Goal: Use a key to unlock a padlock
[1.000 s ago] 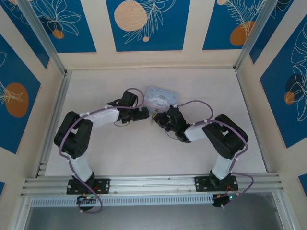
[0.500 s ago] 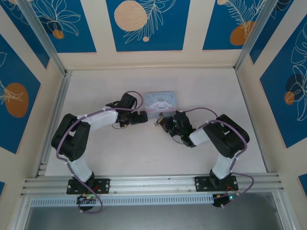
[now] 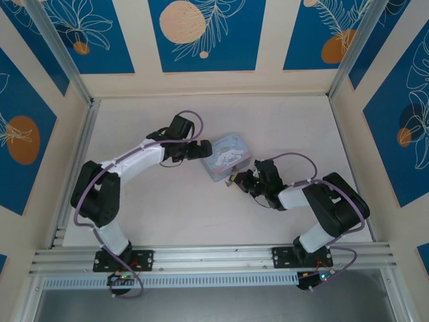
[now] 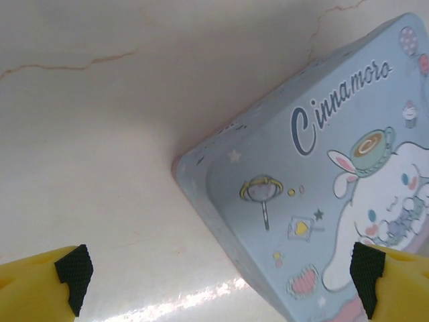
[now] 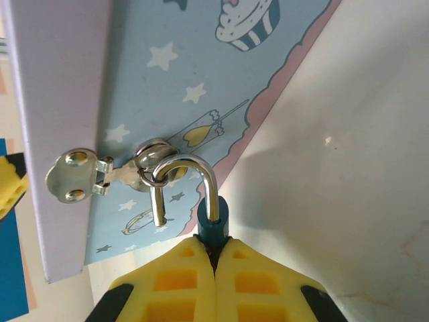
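Progress check, near to far.

- Right hand (image 5: 214,253): clenched on the body of the padlock (image 5: 213,225), both yellow fingers pressed together around its small teal block. The hand sits low over the desk (image 3: 167,208), just in front of the tin's near edge.
- Padlock: the shackle (image 5: 194,166) has sprung. One leg sits in the body; the other hangs free, its end clear of the lock. I judge the unlocking itself done.
- The shackle's curve passes through the ring (image 5: 153,155) on the hasp (image 5: 70,176) at the tin's front wall, so the lock is not yet off the tin (image 5: 188,80).
- Key: I cannot make it out in any view. It may be hidden between the fingers or under the lock body.
- Tin: lies flat on the desk, lid up, turned at an angle.
- Left hand (image 4: 219,275): released, fingers spread wide, poised at the tin's far-left corner. One fingertip is over the lid's edge and the other over bare desk; it grips nothing.

Left to do, in my judgement: at most, unhook the shackle from the ring.
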You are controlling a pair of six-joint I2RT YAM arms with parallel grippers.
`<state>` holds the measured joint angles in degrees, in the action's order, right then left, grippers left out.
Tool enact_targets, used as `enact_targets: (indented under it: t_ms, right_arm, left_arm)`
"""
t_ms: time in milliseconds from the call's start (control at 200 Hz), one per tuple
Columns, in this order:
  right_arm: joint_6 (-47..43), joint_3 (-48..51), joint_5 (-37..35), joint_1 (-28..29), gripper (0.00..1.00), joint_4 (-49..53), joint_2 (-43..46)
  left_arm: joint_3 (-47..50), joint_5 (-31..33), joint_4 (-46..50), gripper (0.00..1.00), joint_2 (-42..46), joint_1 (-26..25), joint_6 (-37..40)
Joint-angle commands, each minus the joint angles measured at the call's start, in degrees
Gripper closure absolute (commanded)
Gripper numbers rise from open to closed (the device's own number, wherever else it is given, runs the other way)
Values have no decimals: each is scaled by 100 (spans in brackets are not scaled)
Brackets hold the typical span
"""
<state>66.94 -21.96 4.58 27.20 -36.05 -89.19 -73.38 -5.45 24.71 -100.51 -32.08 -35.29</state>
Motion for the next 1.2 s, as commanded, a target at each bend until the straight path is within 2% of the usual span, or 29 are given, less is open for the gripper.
enact_targets:
  t_ms: [0,375,630,750,990,1195]
  right_arm:
    - [-182,110,157,-50,100,358,72]
    - [327,38,32,-151,100,-3,-67]
    - [546,-182,-317,-423,100,-77,-123]
    - [474,-367,-222,-674,100,-80,-194]
    - [-396,-1014,565,-1253,100,985,-190]
    - [-637,-671,755,-1629,100,1526,417]
  left_arm:
    - [-98,160,227,0,-344,-219,185]
    - [425,689,176,0,-468,-574,186]
    - [641,661,66,0,-588,-623,101]
    - [676,650,59,0,-640,-630,97]
    - [668,581,36,1,-751,-626,57]
    - [512,545,99,0,-751,-622,48]
